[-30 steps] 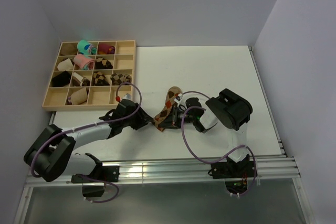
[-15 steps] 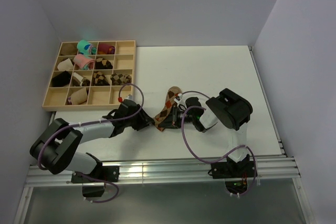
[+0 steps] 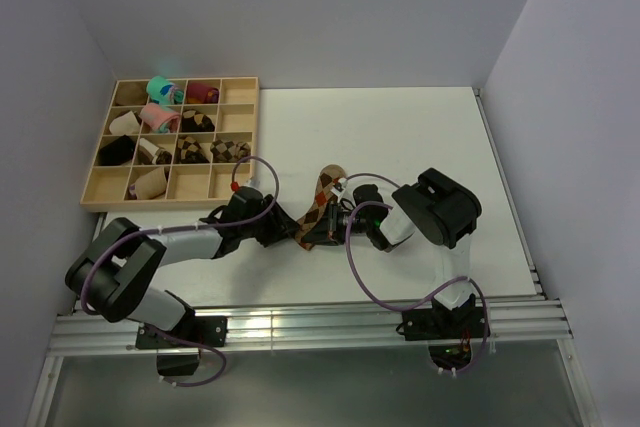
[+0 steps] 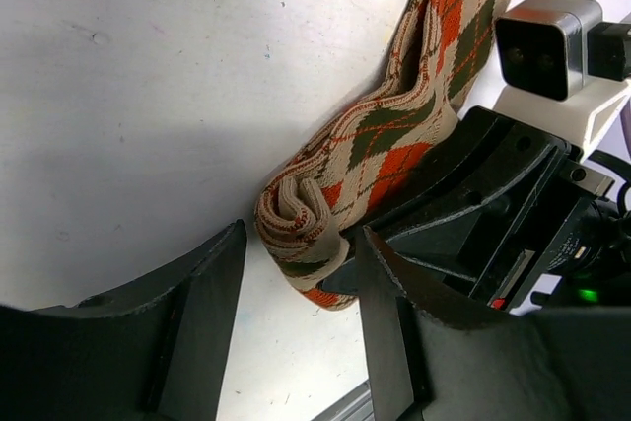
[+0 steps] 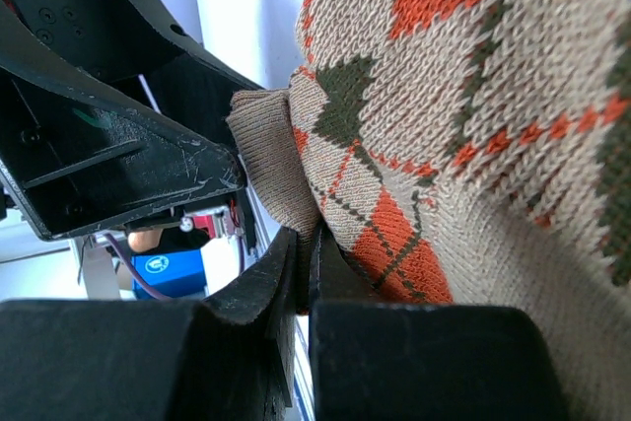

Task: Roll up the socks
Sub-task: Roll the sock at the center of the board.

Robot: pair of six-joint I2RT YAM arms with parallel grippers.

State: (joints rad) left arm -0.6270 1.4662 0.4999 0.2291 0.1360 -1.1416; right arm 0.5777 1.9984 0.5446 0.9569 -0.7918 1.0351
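The tan argyle socks lie as one long strip on the white table, near its front edge and between the two arms. Their near end is folded over on itself into a small, loose curl. The left gripper is spread wide, one finger on each side of that curl, not squeezing it. The right gripper pinches the socks' fabric just beside it. A wooden compartment tray sits at the back left.

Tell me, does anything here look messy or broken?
Nothing is spilled or broken. The socks just look half done: their near end is curled into a loose fold, the rest lies stretched out on the table.
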